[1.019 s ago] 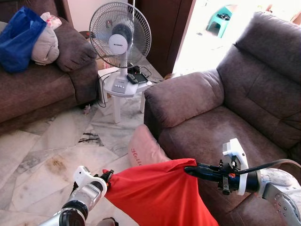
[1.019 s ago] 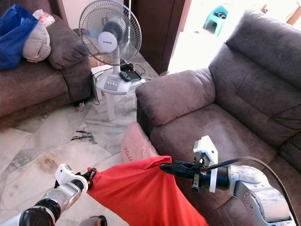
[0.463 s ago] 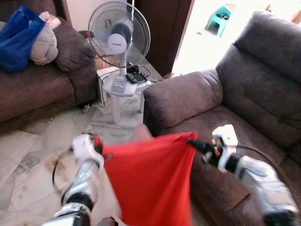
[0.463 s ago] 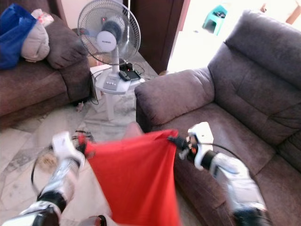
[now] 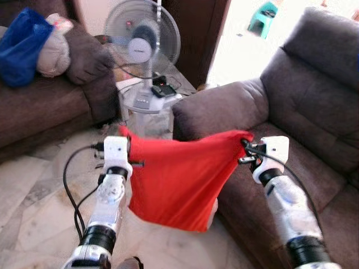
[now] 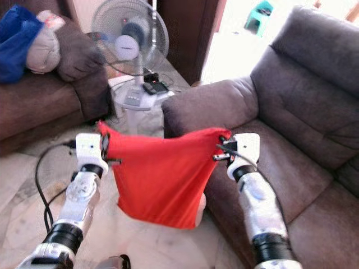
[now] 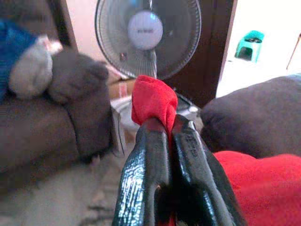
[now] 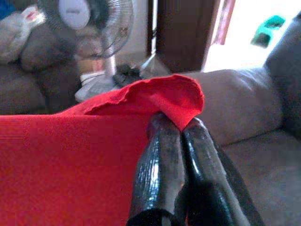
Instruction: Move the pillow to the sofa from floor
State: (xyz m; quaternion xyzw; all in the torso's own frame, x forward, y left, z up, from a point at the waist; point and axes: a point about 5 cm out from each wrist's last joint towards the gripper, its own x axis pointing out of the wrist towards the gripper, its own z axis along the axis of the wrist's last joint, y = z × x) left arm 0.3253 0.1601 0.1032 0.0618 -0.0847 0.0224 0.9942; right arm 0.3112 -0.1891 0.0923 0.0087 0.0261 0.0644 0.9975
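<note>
A red cloth hangs in the air between the two arms, its top edge stretched level, the left end effector (image 5: 127, 150) clamped on one upper corner and the right end effector (image 5: 245, 147) on the other. Beyond them stand a grey-brown upholstered sofa (image 5: 291, 112), a white pedestal fan (image 5: 142, 39) and marble floor (image 5: 33, 190)

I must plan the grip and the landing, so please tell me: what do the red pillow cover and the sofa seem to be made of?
The red pillow cover looks like thin matte woven or knit cloth: it hangs limp and bunches at both pinched corners, in the left tool and the right tool. The sofa seems upholstered in brown suede-like or microfibre fabric, matte, with soft shading and padded seams.
</note>
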